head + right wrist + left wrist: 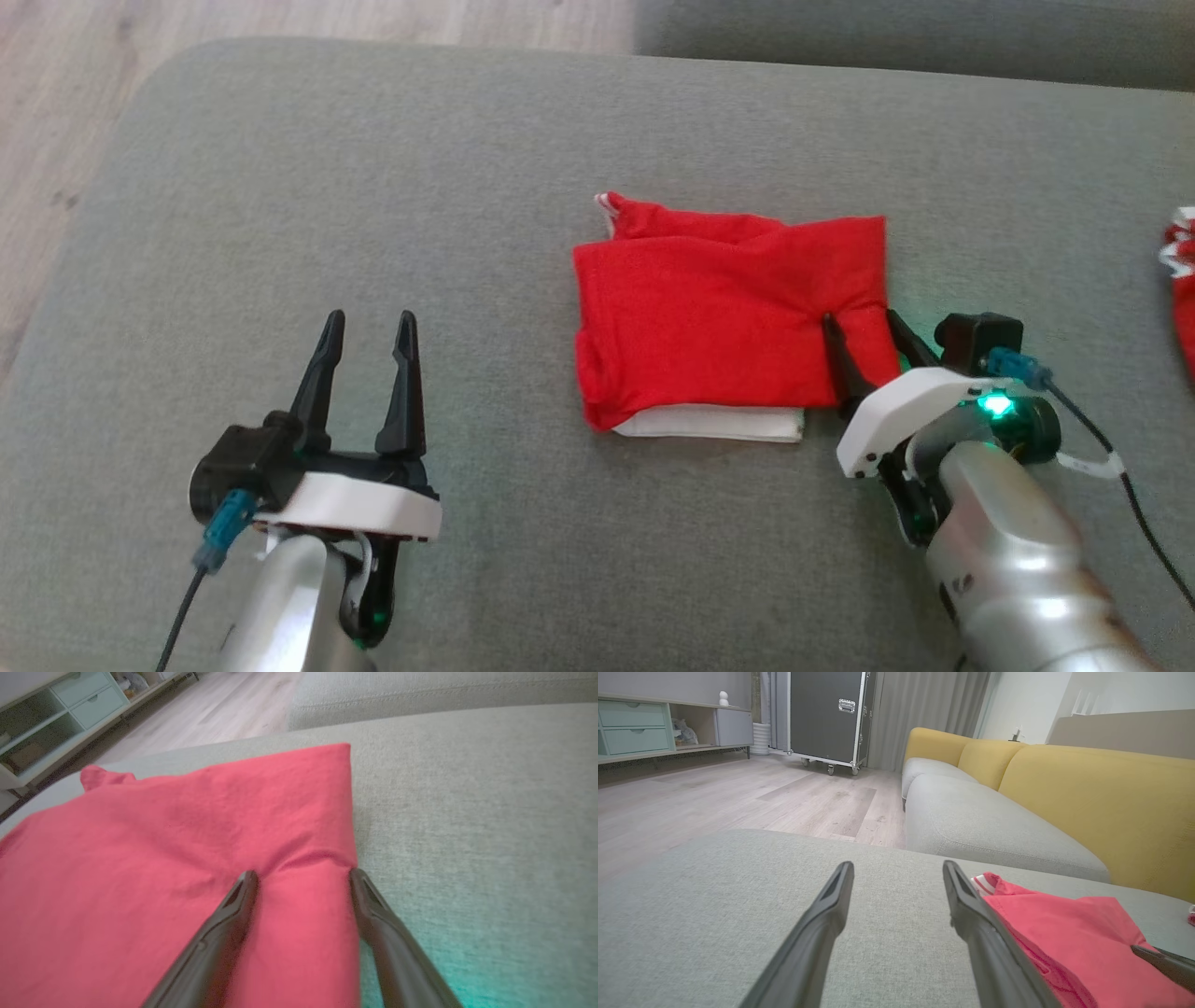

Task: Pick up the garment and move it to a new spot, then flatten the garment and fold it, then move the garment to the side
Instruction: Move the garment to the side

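On the grey cushion (373, 187), centre-right: the garment (719, 317), red, folded into a rough rectangle, with a white layer showing under its near edge. Over its near right corner the right tool (860, 317) stands spread wide. One finger presses a dimple into the cloth and the other sits at the cloth's right edge, so the cloth is between them but not clamped. To the garment's left and well apart, the left tool (371, 319) is also spread, over bare cushion. A red-and-white cloth (1181, 271) lies at the right edge.
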